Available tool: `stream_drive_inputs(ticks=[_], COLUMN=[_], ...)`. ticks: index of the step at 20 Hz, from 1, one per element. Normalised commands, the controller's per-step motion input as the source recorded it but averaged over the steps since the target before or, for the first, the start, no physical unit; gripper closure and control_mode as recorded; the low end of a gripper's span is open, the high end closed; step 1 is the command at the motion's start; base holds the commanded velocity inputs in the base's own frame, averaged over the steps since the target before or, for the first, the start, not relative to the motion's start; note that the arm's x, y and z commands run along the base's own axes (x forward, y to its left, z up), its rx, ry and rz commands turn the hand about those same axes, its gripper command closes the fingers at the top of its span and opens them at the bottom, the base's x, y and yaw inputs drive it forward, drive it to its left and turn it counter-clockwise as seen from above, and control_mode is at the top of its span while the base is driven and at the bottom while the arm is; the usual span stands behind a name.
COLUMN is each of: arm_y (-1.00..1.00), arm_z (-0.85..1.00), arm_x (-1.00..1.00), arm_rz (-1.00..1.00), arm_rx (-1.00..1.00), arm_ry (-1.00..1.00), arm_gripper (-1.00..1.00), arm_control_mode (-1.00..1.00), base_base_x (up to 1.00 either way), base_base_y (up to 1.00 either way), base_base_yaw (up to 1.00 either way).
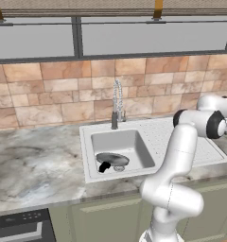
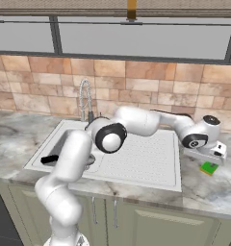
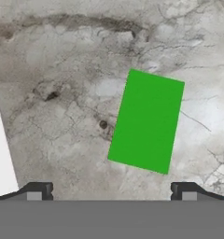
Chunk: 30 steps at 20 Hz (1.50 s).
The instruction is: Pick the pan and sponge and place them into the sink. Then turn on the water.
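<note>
The grey pan (image 1: 112, 159) lies inside the sink (image 1: 89, 137) basin, its black handle (image 2: 49, 159) pointing toward the front left. On the marble counter right of the sink lies the green sponge (image 3: 146, 121), with its yellow layer showing in the right base view (image 2: 209, 168). My gripper (image 3: 111, 193) hovers straight above the sponge, open, with the sponge lying between and ahead of its two fingertips (image 3: 39, 191) and untouched. The chrome coil faucet (image 1: 117, 104) stands behind the basin, and no water is in view.
The ribbed draining board (image 2: 146, 158) lies between the basin and the sponge. The sink's white edge (image 3: 2, 154) is close to the sponge. A tiled wall (image 1: 39, 94) backs the counter. A dark appliance (image 1: 21, 227) sits low on the left.
</note>
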Motion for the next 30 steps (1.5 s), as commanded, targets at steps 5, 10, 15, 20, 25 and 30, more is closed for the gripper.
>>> stream_drive_inputs(ticks=[5, 10, 15, 20, 25, 30], arm_y=[-0.34, -0.29, -0.19, -0.12, -0.05, 0.2], arm_z=[-0.13, -0.26, -0.23, -0.19, -0.14, -0.02], arm_x=[0.23, 0.22, 0.25, 0.3, 0.4, 0.11], arm_rz=[0.0, 0.0, 0.0, 0.0, 0.0, 0.0], arm_rx=[-0.01, 0.0, 0.0, 0.0, 0.0, -0.01], arm_ry=[0.0, 0.0, 0.0, 0.0, 0.0, 0.0], arm_gripper=[-1.0, -1.0, -1.0, -1.0, 1.0, 1.0], arm_control_mode=[-1.0, -1.0, -1.0, -1.0, -1.0, -1.0], base_base_x=[0.0, 0.0, 0.0, 0.0, 0.0, 0.0], base_base_y=[0.0, 0.0, 0.0, 0.0, 0.0, 0.0], base_base_yaw=[0.0, 0.0, 0.0, 0.0, 0.0, 0.0])
